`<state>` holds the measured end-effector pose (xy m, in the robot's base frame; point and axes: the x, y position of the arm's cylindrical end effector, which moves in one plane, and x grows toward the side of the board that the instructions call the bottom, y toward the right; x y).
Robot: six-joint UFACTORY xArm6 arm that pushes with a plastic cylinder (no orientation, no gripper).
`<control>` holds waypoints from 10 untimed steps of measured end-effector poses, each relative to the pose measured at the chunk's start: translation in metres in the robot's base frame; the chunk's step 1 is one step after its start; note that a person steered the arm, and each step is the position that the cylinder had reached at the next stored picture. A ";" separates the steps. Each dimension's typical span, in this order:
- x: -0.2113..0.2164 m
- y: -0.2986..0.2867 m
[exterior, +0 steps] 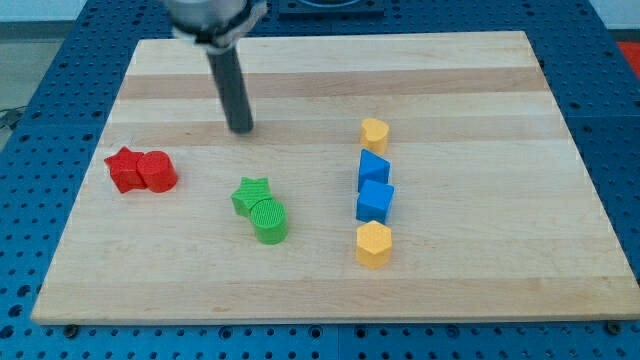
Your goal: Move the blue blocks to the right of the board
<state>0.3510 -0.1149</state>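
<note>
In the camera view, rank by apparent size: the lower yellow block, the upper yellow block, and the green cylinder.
1. Green cylinder, largest.
2. Lower yellow block, close behind it.
3. Upper yellow block, smallest.
The two yellow blocks may match in true size; the lower one sits nearer the view's bottom, likely nearer the camera.

No readable text, labels or numbers anywhere.

Arm end fitting: 1 straight dark grey rod, cylindrical, smooth and matt, of even thickness along its length. My tip is its blunt, flat-cut lower end, the same dark grey. At the view's top the rod joins a wider round mount, blurred, dark with pale grey highlights.
</note>
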 end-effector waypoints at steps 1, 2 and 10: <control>-0.009 0.004; 0.010 0.019; 0.125 0.134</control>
<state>0.4758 0.0189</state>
